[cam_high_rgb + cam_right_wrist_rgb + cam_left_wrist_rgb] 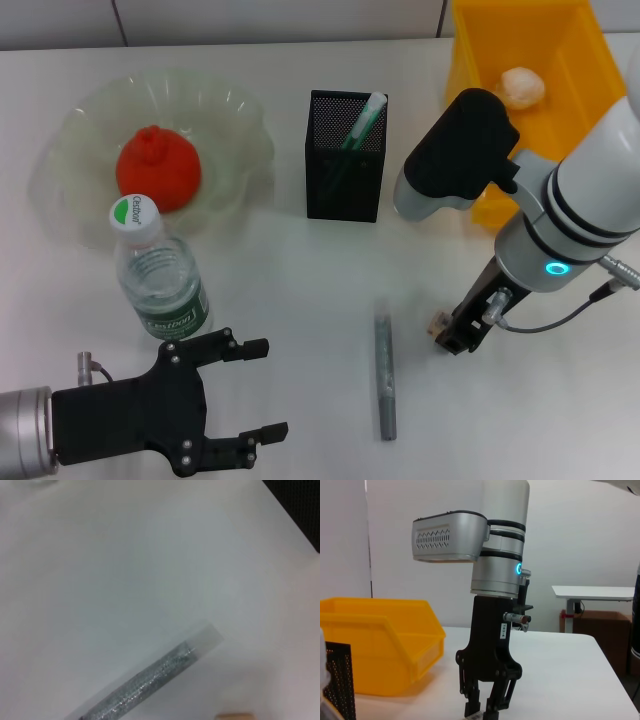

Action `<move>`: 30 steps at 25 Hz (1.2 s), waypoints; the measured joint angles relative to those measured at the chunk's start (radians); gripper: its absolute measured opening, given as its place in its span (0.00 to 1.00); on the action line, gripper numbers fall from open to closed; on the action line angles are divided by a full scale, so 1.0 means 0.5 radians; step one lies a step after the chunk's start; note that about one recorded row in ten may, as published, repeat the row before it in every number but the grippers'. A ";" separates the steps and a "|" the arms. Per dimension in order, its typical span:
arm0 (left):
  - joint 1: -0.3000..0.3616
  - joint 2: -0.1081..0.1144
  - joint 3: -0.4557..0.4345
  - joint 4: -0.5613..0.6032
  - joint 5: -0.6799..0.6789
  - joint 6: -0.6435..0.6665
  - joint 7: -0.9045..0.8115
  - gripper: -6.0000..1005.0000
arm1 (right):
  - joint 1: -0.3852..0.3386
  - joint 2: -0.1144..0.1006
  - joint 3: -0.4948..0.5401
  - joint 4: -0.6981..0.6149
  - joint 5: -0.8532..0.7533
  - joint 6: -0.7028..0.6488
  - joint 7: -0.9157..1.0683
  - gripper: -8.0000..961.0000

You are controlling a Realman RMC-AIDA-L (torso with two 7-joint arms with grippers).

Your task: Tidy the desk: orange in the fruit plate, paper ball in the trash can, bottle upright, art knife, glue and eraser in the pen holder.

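The orange (158, 168) lies in the fruit plate (235, 110). The bottle (160, 272) stands upright in front of the plate. The paper ball (522, 87) lies in the trash can (480, 40). The pen holder (345, 180) holds a green-and-white art knife (362, 120). The glue (385, 377), a grey glittery tube, lies on the table and also shows in the right wrist view (145, 682). My right gripper (455, 337) points down at the table, closing on the eraser (437, 322). My left gripper (250, 390) is open and empty near the bottle.
The left wrist view shows my right gripper (482, 707) down at the table, with the trash can (380, 645) to the left of it. Bare white table lies between the glue and my left gripper.
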 joint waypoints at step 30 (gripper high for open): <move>0.002 -0.001 0.022 -0.014 0.000 -0.011 0.002 0.79 | 0.182 -0.010 0.478 -0.161 0.119 0.652 -0.074 0.30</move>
